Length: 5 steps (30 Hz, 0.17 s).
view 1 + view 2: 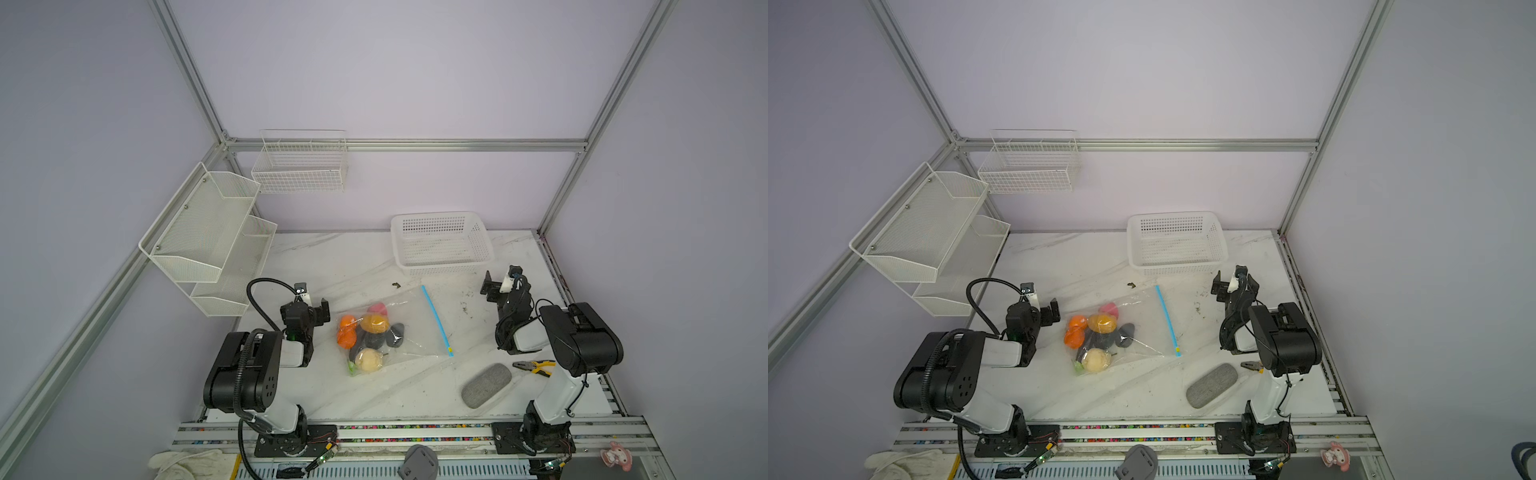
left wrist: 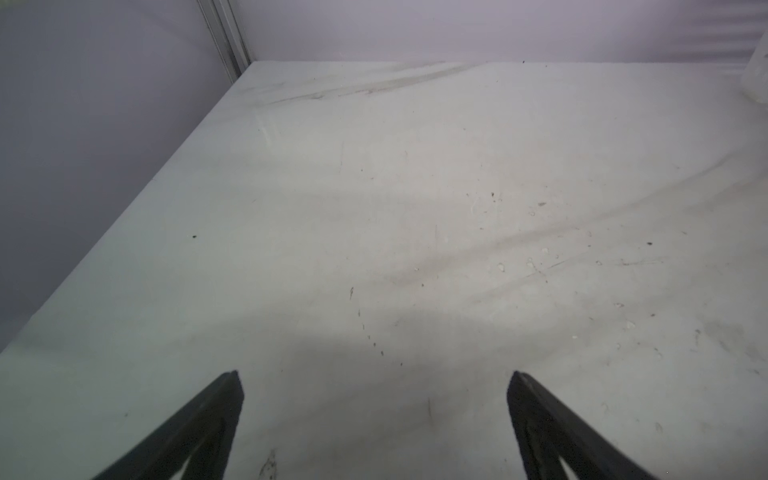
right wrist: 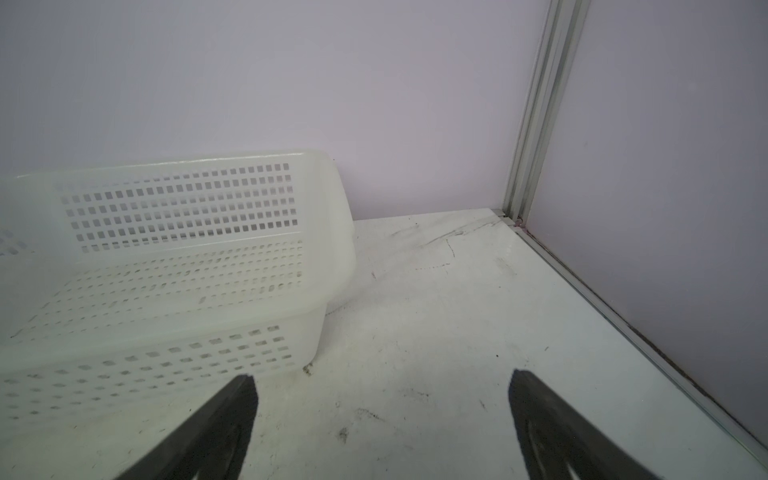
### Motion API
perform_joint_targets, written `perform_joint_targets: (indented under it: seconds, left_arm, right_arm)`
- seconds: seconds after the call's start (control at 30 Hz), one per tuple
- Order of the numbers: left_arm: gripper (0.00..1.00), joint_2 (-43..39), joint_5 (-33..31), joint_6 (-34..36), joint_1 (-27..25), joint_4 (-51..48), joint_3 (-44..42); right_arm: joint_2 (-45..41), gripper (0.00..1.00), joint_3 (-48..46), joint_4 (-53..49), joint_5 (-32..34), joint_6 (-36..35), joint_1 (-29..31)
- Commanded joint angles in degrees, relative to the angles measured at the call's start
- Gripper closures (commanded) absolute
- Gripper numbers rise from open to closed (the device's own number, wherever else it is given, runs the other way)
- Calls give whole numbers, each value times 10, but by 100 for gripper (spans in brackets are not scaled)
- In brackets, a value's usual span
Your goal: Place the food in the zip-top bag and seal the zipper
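L claw (image 2: 374,382), R claw (image 3: 382,382) both gaping, empty. Food (image 1: 374,324) sitting in bag (image 1: 411,307) between claws. Risk: zipper (image 1: 435,318) seal unverifiable; any gap letting food spill.

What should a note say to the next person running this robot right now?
Left gripper: open, empty, over bare table.
Right gripper: open, empty, near the white basket.
Food: piled inside the clear zip-top bag, mid-table.
Done: bagging.
To do: check the zipper. It lies straight, yellow tab at the near end; sealed or not, cannot tell.
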Motion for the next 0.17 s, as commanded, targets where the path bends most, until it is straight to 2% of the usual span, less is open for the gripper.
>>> perform_joint_targets:
  seconds: [0.0,0.13]
  left_arm:
    - [0,2,4,14,3,67,14]
    - [0,-2,4,13,4,67,11]
  right_arm:
    - [-3,3,5,3,-11,-1,-1]
    - [-10,3,-4,13,-13,-2,-4]
